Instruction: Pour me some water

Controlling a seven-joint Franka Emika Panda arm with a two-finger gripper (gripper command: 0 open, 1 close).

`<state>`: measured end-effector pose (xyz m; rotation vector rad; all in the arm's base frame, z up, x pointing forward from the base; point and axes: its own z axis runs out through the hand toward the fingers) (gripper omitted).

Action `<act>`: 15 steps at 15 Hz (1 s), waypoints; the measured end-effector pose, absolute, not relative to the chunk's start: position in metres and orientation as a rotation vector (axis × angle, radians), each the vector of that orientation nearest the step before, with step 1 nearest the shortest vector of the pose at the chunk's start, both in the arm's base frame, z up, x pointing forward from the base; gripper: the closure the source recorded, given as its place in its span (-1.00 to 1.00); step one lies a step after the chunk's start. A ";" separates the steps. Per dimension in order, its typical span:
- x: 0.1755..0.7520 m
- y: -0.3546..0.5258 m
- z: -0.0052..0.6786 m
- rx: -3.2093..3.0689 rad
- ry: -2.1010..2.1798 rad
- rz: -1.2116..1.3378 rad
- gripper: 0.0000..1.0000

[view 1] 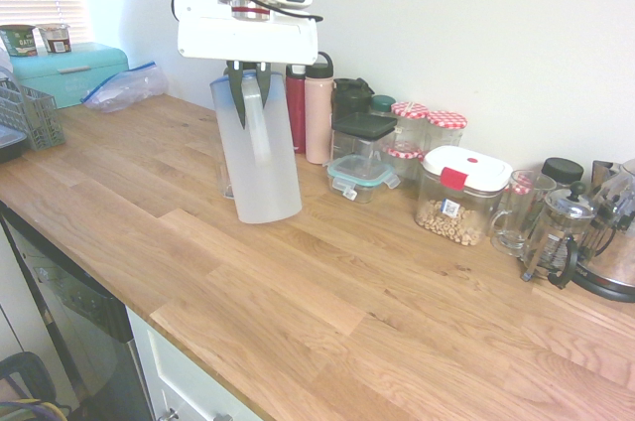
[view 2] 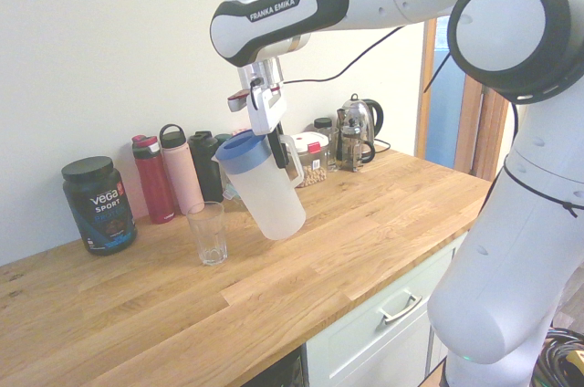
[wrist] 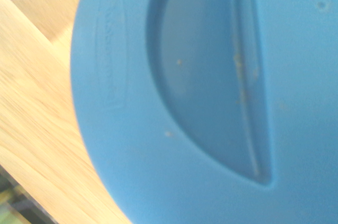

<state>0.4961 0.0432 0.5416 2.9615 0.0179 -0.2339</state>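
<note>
A tall frosted-white jug (view 1: pixel 260 158) (view 2: pixel 269 193) with a blue lid (view 2: pixel 242 150) (wrist: pixel 211 102) hangs tilted over the wooden counter (view 1: pixel 327 312). Its top leans toward a clear empty drinking glass (view 2: pixel 208 232). My gripper (view 1: pixel 250 93) (view 2: pixel 272 136) comes down from above and is shut on the jug's side handle. The jug's lower edge is close to the counter; I cannot tell if it touches. The water does not show through the frosted wall, and no stream leaves the spout. In the first exterior view the glass (view 1: pixel 225 183) is mostly hidden behind the jug.
A red bottle (view 1: pixel 296 108) and a pink bottle (view 1: pixel 318 113) stand against the wall behind the jug. To their right are food containers (view 1: pixel 461 198), a French press (view 1: pixel 561 232) and a kettle. A black tub (view 2: pixel 99 204) stands beyond the glass. A dish rack (view 1: pixel 30 113) is at the far end.
</note>
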 end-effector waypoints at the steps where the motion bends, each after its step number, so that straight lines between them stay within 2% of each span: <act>1: 0.502 0.048 0.534 2.935 0.042 -0.256 1.00; 9: 0.498 0.091 0.534 2.718 0.236 -0.303 1.00; 15: 0.507 0.118 0.509 2.579 0.257 -0.368 1.00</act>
